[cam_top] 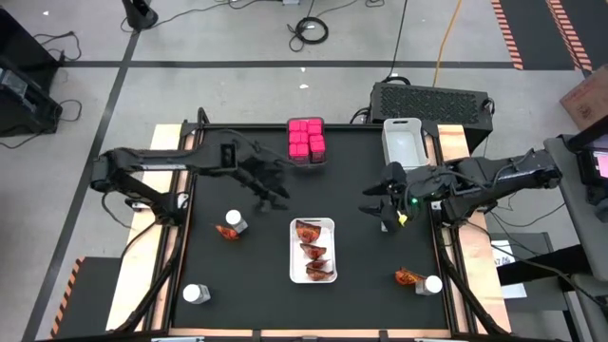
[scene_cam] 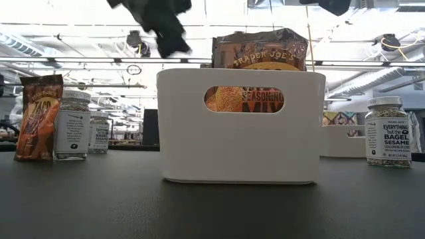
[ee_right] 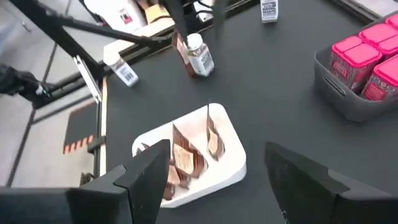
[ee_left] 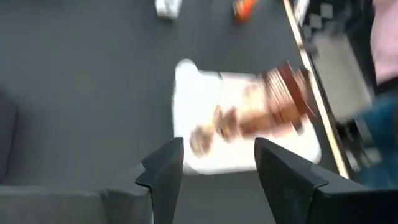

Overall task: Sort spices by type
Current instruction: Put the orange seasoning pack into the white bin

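- Nearest the front edge of the black table [cam_top: 361, 304], a white-capped jar [cam_top: 197, 294] stands alone at the left corner, and at the right corner a second capped jar [cam_top: 433, 284] sits touching a red-orange packet [cam_top: 408, 277].
- In the middle, the white tray [cam_top: 296, 275] holds three red-orange packets in a row [cam_top: 313, 252], standing on edge; the low view shows them rising above the tray wall.
- Left of the tray, a third jar [cam_top: 234, 221] stands against another packet [cam_top: 224, 231]; both rest on the table, well apart from the tray.
- The left gripper [cam_top: 273, 201] hangs in the air between that jar and the tray's far end, its fingers [ee_left: 163, 171] parted with nothing between them; its wrist view looks down on the tray.
- The right gripper [cam_top: 378, 205] hovers to the right of the tray, well apart from it, fingers [ee_right: 149, 171] spread wide and empty.
- Farther back, a grey bin [cam_top: 306, 160] holds the bright pink cube boxes [cam_top: 306, 139], packed tightly together.
- To its right, at the far edge, sits a second grey bin [cam_top: 403, 142]; I cannot tell what is inside it.
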